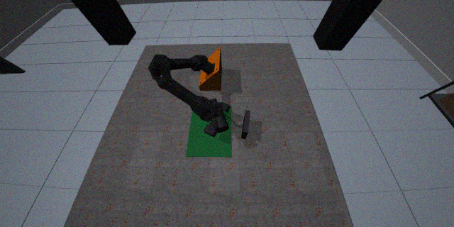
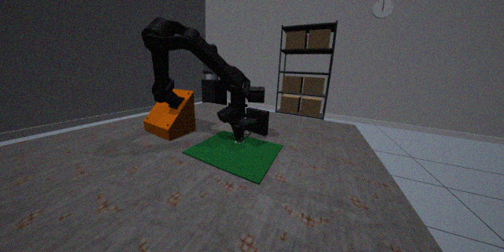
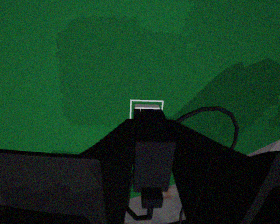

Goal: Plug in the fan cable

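Closest to my work is the dark upright slab (image 1: 246, 124) (image 2: 258, 122), apparently the fan, standing just beside the green board (image 1: 209, 145) (image 2: 236, 159) (image 3: 91, 75), with its thin cable (image 3: 236, 125) curving in to my gripper (image 1: 217, 124) (image 2: 239, 140) (image 3: 148, 127). I have the fingers nearly shut, gripping the dark plug (image 3: 149, 114) over the board. The wrist view alone gives me the white outline (image 3: 146, 100) around a pale strip, the header area, partly hidden by the plug; I can't tell how deep it sits. From the top, the gripper body blocks all that. The exterior view adds a shelf rack (image 2: 279, 67) and a wall clock (image 2: 383, 8). Everything rests on a brown-grey, red-marked surface (image 1: 248, 191) (image 2: 118, 189), pale tiles (image 1: 355, 113) (image 2: 413, 150) beyond.
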Available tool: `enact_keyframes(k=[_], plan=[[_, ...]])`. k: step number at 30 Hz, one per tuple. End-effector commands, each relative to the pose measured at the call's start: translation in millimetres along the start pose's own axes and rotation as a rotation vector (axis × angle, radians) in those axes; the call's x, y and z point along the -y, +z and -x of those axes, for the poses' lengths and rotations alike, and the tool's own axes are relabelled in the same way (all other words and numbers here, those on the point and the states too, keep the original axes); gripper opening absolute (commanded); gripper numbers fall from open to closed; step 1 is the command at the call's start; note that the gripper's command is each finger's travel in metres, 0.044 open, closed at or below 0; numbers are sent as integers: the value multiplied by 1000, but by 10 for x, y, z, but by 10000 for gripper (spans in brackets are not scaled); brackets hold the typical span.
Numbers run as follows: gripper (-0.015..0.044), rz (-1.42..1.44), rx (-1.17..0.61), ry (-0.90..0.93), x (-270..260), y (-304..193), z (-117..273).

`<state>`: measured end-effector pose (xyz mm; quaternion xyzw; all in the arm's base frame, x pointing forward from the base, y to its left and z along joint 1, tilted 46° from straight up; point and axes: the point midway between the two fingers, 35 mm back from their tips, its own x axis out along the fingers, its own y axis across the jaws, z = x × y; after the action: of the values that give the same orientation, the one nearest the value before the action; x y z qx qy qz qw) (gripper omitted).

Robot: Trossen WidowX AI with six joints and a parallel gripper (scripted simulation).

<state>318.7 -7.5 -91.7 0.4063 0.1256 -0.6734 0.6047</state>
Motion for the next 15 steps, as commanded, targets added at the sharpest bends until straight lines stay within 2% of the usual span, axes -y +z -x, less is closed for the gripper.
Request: enact_keyframes(k=[1, 2, 12, 15], plan=[[0, 2, 5, -1, 1, 15, -41], [0, 2, 5, -1, 1, 15, -47], [260, 0, 0, 0, 0, 0, -10], [260, 0, 0, 0, -1, -3, 20]])
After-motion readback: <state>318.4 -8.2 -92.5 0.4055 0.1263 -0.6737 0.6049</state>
